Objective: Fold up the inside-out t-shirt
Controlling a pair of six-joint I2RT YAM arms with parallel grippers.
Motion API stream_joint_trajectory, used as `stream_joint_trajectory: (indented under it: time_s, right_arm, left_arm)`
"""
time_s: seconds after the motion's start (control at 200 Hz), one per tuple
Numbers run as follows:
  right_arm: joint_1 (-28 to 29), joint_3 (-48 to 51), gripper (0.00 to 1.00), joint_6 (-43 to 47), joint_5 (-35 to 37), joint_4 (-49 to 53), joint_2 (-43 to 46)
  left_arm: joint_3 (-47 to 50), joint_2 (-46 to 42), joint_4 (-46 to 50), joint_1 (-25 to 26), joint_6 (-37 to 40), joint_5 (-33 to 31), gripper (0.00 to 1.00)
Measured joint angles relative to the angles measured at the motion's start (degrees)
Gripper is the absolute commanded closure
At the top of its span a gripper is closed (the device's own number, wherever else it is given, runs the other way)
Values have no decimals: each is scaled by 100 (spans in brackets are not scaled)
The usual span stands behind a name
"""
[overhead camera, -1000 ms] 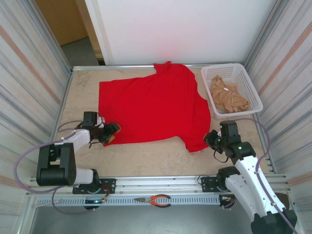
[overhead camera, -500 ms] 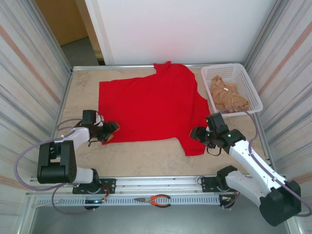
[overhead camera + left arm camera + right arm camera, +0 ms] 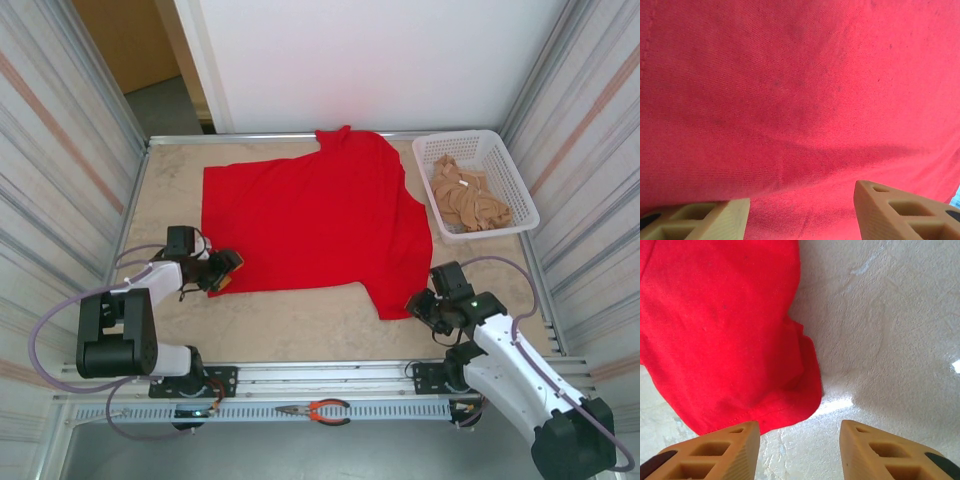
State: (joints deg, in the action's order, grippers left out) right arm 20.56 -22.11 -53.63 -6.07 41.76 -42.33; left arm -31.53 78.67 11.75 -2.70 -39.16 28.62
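The inside-out t-shirt [image 3: 310, 220] lies spread flat on the table, bright red, its plain side up. My left gripper [image 3: 228, 270] sits low at the shirt's near left corner. In the left wrist view that gripper [image 3: 802, 215] is open, with red cloth [image 3: 800, 100] lying across the gap beyond the fingertips. My right gripper [image 3: 420, 305] hovers just off the shirt's near right corner. From the right wrist it [image 3: 800, 440] is open over bare table, and the hemmed corner of the shirt [image 3: 730, 340] lies just ahead of the left finger.
A white basket [image 3: 455, 136] holding a tan-beige garment [image 3: 465, 200] stands at the back right. Red-handled pliers [image 3: 318, 409] lie on the front rail. Striped walls close in both sides. Bare tabletop [image 3: 300, 325] runs along the near edge.
My right gripper reached in onto the shirt's near right corner, then drew back toward the near edge with its jaws apart. The left arm barely moved.
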Motion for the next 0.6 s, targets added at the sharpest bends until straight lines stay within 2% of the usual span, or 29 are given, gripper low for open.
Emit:
stream_joint_trajectory:
  time_s: [0.085,0.18,0.266,0.316,0.476,0.601]
  right_arm:
    - [-2,0,58,2,-35,-81,-197]
    - [2,0,68,-17,-127,-236,-474]
    - [7,0,84,-13,-166,-404,-658]
    - [9,0,100,-50,-177,-474,-728]
    - [133,0,100,-109,-179,-501,-688]
    - [278,-63,100,-278,-114,-136,2]
  left_arm:
    - [-9,0,13,0,0,-2,43]
    - [-11,0,17,-44,0,0,43]
    - [-17,2,20,-74,0,-2,43]
    - [-24,2,20,-94,2,0,43]
    - [-33,13,17,-155,2,2,43]
    - [-48,31,20,-186,4,22,43]
